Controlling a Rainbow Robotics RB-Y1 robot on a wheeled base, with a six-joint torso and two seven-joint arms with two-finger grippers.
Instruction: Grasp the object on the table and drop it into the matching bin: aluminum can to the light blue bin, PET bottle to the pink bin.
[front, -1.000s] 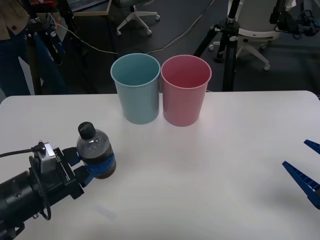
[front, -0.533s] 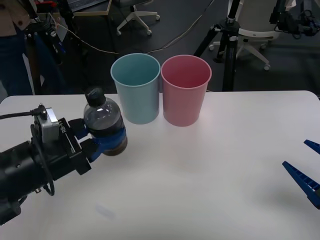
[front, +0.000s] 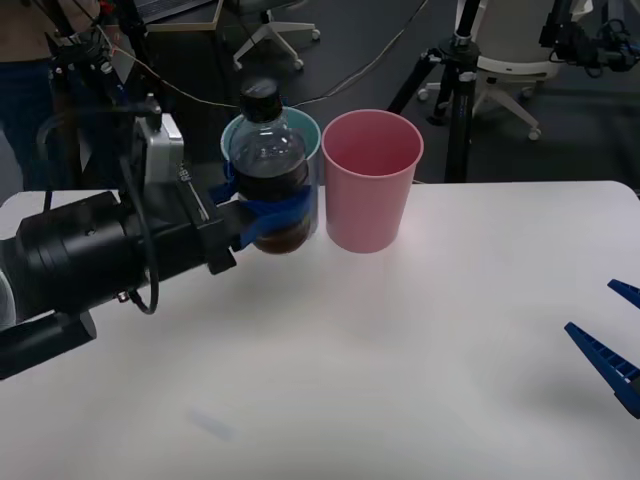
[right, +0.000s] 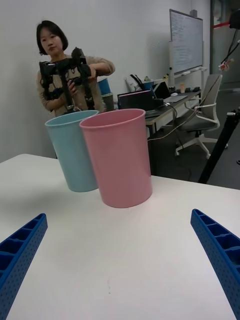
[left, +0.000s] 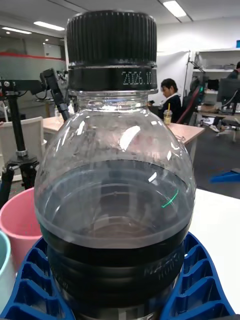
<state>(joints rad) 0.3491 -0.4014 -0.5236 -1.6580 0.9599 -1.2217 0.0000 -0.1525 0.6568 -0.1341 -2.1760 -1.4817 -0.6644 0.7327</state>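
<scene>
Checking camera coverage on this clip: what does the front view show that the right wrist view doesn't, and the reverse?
Front view alone: the left gripper shut on the bottle, held off the table in front of the blue bin. Right wrist view alone: the head and shoulders of a person standing behind the bins, holding a black device. Both: the blue bin and the pink bin side by side on the table, and the open right gripper well above the table, holding nothing.
</scene>
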